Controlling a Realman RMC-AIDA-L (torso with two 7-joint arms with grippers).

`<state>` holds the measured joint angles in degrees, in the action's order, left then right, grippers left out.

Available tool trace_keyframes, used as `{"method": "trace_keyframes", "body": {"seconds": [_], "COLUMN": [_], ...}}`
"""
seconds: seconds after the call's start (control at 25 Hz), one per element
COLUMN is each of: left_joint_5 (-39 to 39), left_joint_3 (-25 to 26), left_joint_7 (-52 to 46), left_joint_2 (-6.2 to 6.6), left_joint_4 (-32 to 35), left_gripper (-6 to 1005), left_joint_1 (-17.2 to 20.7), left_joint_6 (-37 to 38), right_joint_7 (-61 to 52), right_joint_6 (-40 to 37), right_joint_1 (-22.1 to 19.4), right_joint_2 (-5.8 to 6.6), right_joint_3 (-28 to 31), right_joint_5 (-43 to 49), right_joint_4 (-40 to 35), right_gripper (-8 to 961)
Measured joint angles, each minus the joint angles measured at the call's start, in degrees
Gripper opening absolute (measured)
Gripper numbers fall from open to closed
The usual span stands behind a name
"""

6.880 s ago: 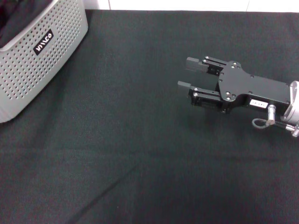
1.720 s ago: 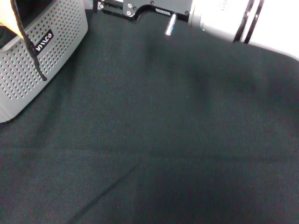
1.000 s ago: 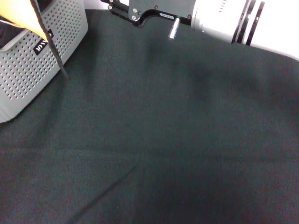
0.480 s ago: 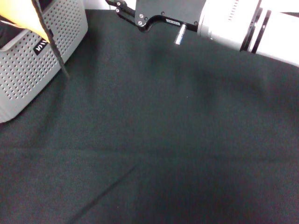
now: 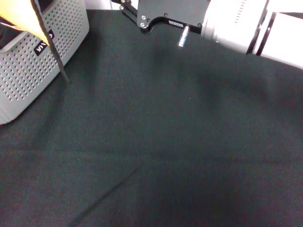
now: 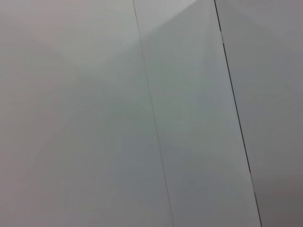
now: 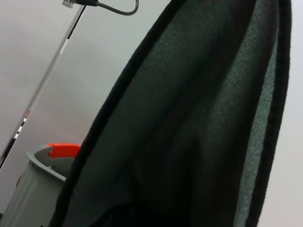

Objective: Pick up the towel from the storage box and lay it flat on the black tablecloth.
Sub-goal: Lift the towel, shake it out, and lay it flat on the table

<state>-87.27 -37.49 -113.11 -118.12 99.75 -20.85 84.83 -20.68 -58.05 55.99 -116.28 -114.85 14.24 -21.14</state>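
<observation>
The storage box (image 5: 28,80), light grey and perforated with a black label, stands at the far left of the black tablecloth (image 5: 165,142). The towel (image 5: 21,16) hangs in the air above the box. Its black-edged corner dangles in front of the box wall. In the right wrist view the towel (image 7: 189,118) fills the picture as grey-teal terry with a black border, hanging close to the camera. My right gripper's black body (image 5: 165,12) reaches in along the far edge of the cloth with its tips cut off by the picture's top. My left gripper is out of view.
The right wrist view shows a grey bin with an orange-red part (image 7: 42,165) and a thin pole with a cable (image 7: 61,52) against a pale wall. The left wrist view shows only white wall panels (image 6: 151,113).
The right arm went from hovering open over the cloth to the far edge, and the towel now hangs above the box. In the last second the arm slid slightly right.
</observation>
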Motion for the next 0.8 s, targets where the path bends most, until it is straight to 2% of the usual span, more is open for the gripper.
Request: {"method": "trace_keyframes", "body": {"seconds": [0.12,0.36,0.6,0.8], "left_joint_5": [-0.01,-0.59,-0.77,1.51], "left_joint_3": [0.02,-0.02,0.29,4.12], "left_joint_7": [0.03,0.06,0.85,1.32], "left_joint_2": [-0.03,0.16,0.43,1.45], "left_joint_4": [-0.04,-1.36,-3.79,-3.91], "left_gripper": [31,31,31,31], "left_joint_1": [0.22,0.43,0.98,4.04], "left_joint_6": [0.02,1.64,5.12,10.85], "right_joint_7": [0.31,1.75,1.77,0.97], "right_joint_6": [-0.23,-1.19,-5.89,-8.62], "right_joint_1": [-0.94,-3.87,-8.83,-14.87], "right_joint_2": [0.00,0.00,0.11,1.08], "right_joint_3": [0.14,-0.21,0.11,0.27], "right_joint_5": [-0.01,-0.73,-0.40,0.68], "right_joint_4": [-0.64,-1.89,-3.58,-10.87], "right_gripper": [183,10,10,9]}}
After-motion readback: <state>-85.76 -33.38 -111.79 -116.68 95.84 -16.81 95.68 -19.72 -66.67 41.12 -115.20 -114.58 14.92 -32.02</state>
